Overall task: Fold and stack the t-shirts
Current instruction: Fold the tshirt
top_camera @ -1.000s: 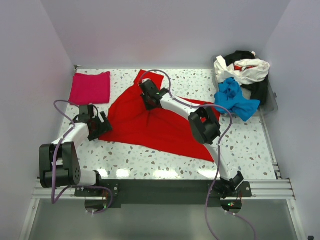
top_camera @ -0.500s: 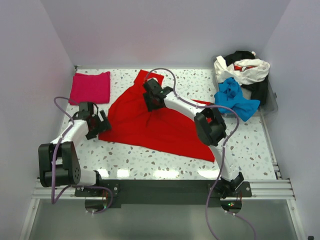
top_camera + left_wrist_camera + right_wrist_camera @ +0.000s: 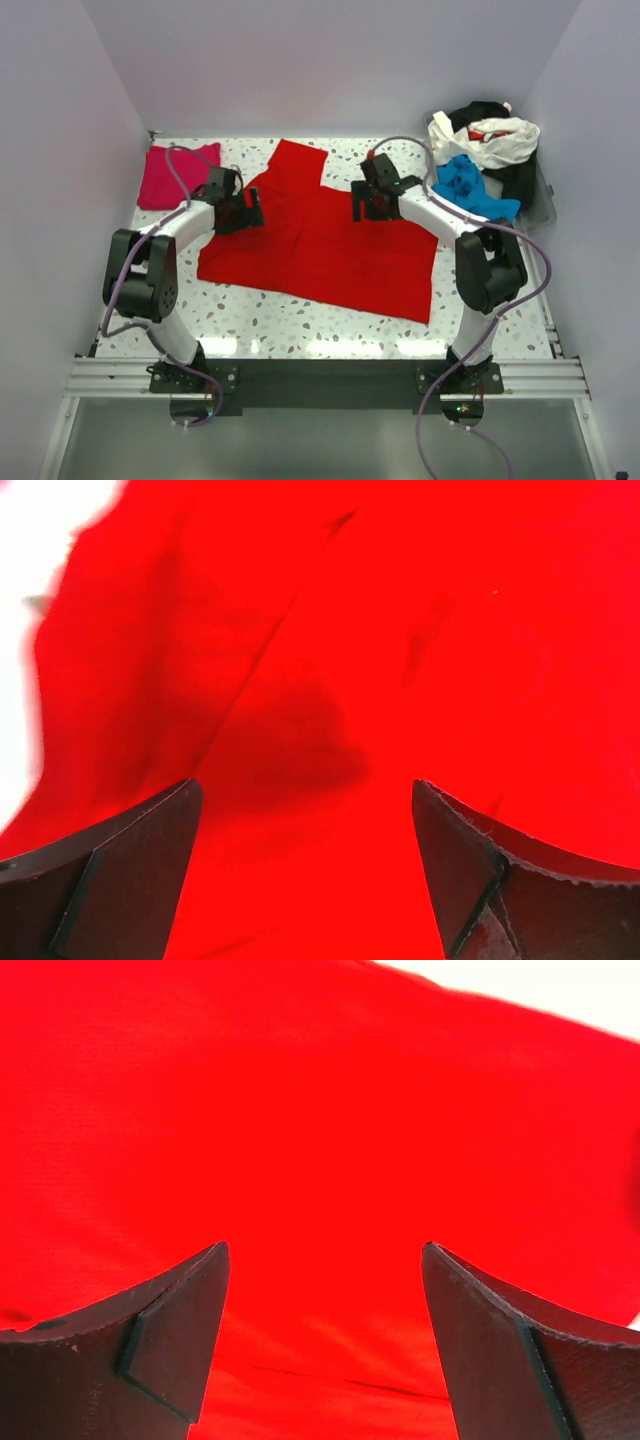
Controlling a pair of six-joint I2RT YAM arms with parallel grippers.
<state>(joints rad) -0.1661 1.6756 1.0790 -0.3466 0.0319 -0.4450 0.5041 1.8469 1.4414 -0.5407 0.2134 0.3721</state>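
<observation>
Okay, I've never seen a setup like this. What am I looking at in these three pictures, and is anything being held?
These are two robot arms bolted at the near edge of a speckled table, each ending in a two-finger gripper. The wide picture looks down from above and behind them. The two close-ups come from cameras on the wrists, so the dark wedges at the bottom are each gripper's own fingers. A large red t-shirt lies spread on the table, with the left gripper and right gripper over its far part. Both are open and hold nothing. A folded pink shirt lies at the far left. At the far right is a heap with a blue shirt, a white shirt and a black shirt.
</observation>
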